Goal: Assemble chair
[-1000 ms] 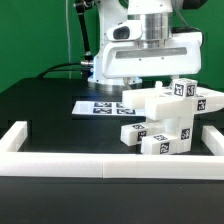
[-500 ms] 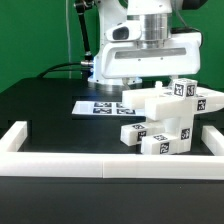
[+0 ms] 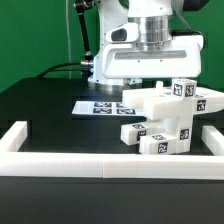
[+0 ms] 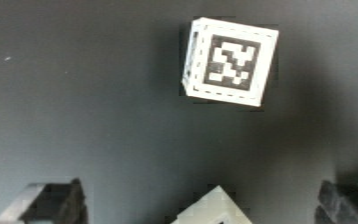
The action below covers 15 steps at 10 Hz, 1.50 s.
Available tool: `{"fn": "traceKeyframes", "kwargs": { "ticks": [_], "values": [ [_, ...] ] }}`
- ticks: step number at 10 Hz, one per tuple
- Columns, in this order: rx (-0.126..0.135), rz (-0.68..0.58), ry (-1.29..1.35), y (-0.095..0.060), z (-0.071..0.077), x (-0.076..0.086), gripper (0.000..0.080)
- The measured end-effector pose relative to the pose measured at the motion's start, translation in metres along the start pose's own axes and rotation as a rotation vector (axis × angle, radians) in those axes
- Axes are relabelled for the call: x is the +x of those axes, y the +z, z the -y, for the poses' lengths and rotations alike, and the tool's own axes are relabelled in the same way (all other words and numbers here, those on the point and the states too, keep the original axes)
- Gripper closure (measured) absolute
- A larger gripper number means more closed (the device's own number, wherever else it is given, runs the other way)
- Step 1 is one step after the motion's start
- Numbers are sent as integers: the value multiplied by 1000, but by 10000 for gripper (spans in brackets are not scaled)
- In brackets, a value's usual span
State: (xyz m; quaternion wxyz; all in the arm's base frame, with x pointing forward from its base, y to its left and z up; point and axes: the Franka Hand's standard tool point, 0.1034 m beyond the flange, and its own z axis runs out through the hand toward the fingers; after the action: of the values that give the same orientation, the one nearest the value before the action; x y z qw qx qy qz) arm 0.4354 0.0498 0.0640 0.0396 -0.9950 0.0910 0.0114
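The chair [image 3: 170, 120] sits in stacked pieces on the black table [image 3: 45, 105], at the exterior view's right, hiding the gripper's [image 4: 197, 200] tips. Its blurred, cut-off fingers [image 4: 51, 200] stand wide apart, holding nothing.

1 tilted white chair part [image 4: 231, 64], marked with 1 black-and-white tag [image 4: 234, 57], is seen against the dark table [image 4: 87, 110]. The 2 fingers [image 4: 51, 203] of the gripper [image 4: 197, 203] are spread apart.

Exterior view's right: chair [image 3: 170, 122] on table [image 3: 50, 110]. Behind it, toward centre: marker board [image 3: 96, 106]. Across lower frame, before both: border rail [image 3: 60, 166].
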Motion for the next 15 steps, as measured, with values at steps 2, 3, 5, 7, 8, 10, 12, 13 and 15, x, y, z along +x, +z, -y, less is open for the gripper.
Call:
{"fn": "traceKeyframes", "kwargs": {
  "ticks": [2, 3, 5, 7, 8, 10, 12, 13, 15],
  "values": [
    [0, 0, 0, 0, 0, 0, 150],
    [0, 0, 0, 0, 0, 0, 150],
    [-4, -1, 63, 4, -5, -6, 150],
    [-11, 13, 140, 9, -9, -18, 150],
    [-10, 20, 184, 12, -10, -22, 150],
    [-7, 21, 199, 13, -10, -22, 150],
    [-8, 22, 199, 13, -10, -22, 150],
    [-8, 22, 200, 13, -10, -23, 150],
    [-15, 23, 202, 19, 4, -29, 150]
  ]
}}
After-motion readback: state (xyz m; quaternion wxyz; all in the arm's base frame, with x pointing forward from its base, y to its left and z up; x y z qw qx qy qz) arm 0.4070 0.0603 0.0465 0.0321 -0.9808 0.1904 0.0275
